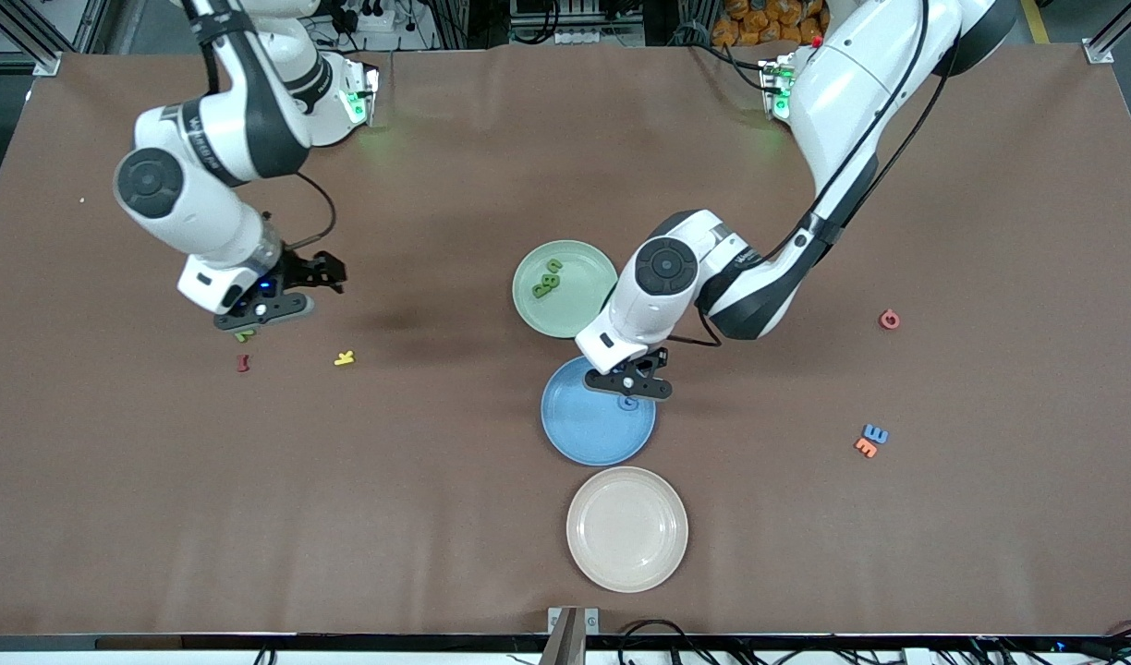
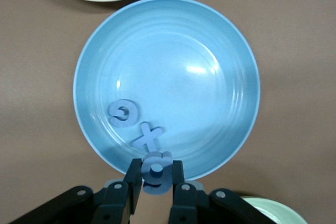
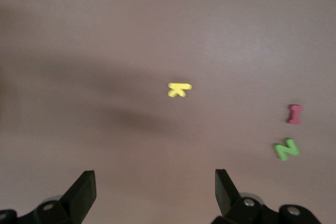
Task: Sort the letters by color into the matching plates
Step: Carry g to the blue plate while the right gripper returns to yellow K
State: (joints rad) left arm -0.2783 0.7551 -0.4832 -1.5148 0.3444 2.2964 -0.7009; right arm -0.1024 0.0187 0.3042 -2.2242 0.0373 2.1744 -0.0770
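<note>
Left wrist view, bottom centre: the left gripper point(image 2: 155, 179) pinches a blue letter point(image 2: 156, 171) over the blue plate point(image 2: 231, 56); the right gripper point(image 3: 155, 192) hovers spread wide above the table point(image 3: 157, 35).

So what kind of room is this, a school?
More likely a robot lab: two robot arms work at a brown table, aluminium frame posts and cables ring it, and foam letters are sorted into a blue plate.

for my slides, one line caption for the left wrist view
Left pincer shut on a blue letter g over the blue plate, two blue letters already inside.
</note>
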